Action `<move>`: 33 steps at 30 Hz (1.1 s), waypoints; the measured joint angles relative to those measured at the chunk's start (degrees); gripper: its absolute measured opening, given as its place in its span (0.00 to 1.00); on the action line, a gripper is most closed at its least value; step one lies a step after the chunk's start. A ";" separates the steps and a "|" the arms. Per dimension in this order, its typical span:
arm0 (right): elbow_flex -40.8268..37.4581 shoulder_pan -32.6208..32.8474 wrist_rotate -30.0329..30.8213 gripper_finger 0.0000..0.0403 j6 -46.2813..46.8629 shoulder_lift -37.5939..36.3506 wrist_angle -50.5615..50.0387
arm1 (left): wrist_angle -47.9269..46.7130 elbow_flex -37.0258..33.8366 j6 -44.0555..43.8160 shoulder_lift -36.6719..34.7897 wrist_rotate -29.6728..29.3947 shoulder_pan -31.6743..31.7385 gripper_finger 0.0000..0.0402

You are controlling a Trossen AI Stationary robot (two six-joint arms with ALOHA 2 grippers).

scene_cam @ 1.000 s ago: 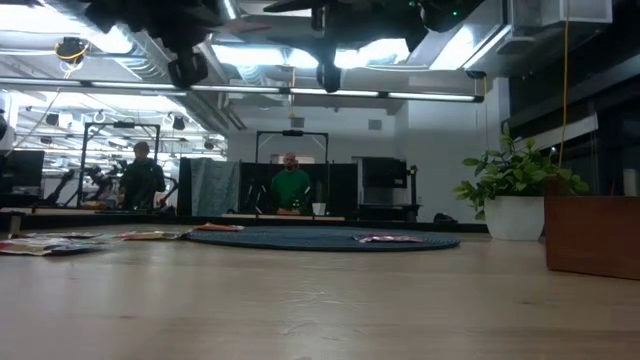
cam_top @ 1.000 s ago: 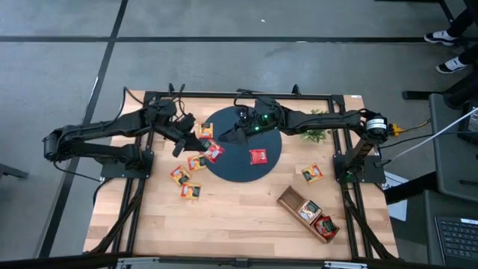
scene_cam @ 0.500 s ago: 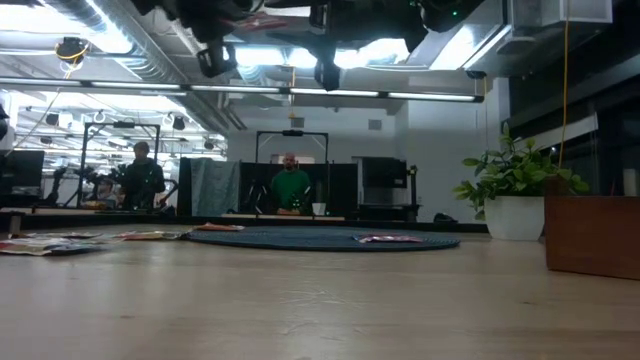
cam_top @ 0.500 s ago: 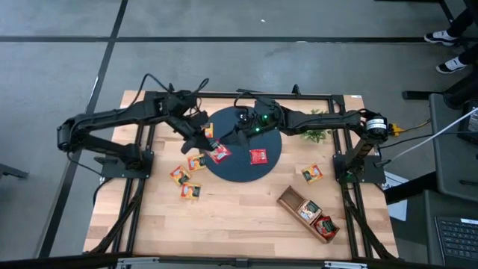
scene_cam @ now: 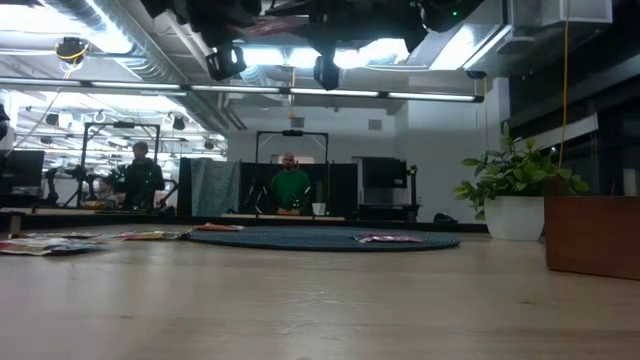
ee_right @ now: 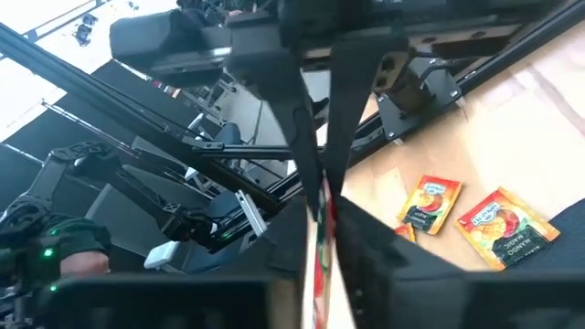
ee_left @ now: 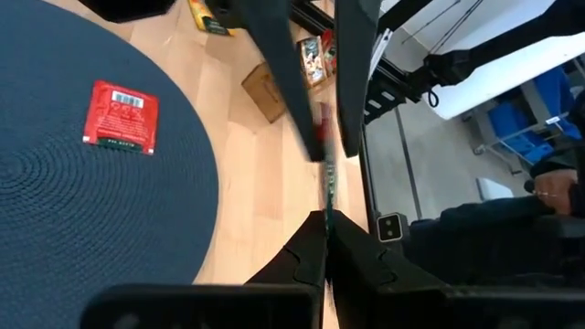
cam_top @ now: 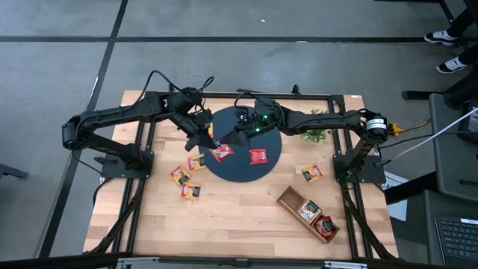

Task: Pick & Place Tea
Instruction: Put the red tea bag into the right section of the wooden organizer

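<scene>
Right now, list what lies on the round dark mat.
On the mat lie two tea packets: a red one in the open, a yellow-orange one at its left edge. The arms above may cover more.

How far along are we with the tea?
Done: two packets in the tray. In hand: left gripper pinches a red packet edge-on over the mat, right gripper is closing on it. Left: another red packet on the mat, several more on the table.

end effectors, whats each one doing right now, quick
left end effector: closed, holding a thin red tea packet seen edge-on
right end effector: closing on that same packet
</scene>
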 joint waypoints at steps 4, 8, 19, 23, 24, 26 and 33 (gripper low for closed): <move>0.00 -0.07 -0.29 0.02 -0.14 0.00 -0.02 | 0.05 0.00 -0.08 0.00 0.09 0.87 0.01; 0.00 0.01 -0.25 0.02 0.38 0.00 0.03 | -0.03 0.00 -0.11 0.00 0.11 1.13 0.03; 0.00 3.23 -0.21 0.01 4.89 -3.30 -5.80 | -1.40 0.00 -0.23 -0.36 4.20 1.17 0.16; 0.00 4.87 1.32 0.01 4.64 -6.63 -15.96 | -1.05 0.00 0.98 -0.70 10.15 1.14 0.20; 0.00 5.33 1.43 0.01 4.84 -7.70 -18.03 | -1.07 0.00 0.98 -0.70 10.25 1.13 0.21; 0.00 6.50 2.40 0.01 5.20 -10.20 -22.91 | -1.05 0.00 0.98 -0.70 9.96 1.17 0.21; 0.00 12.74 10.87 0.00 12.03 -20.35 -41.88 | -0.77 0.00 1.99 -0.70 6.28 1.17 0.20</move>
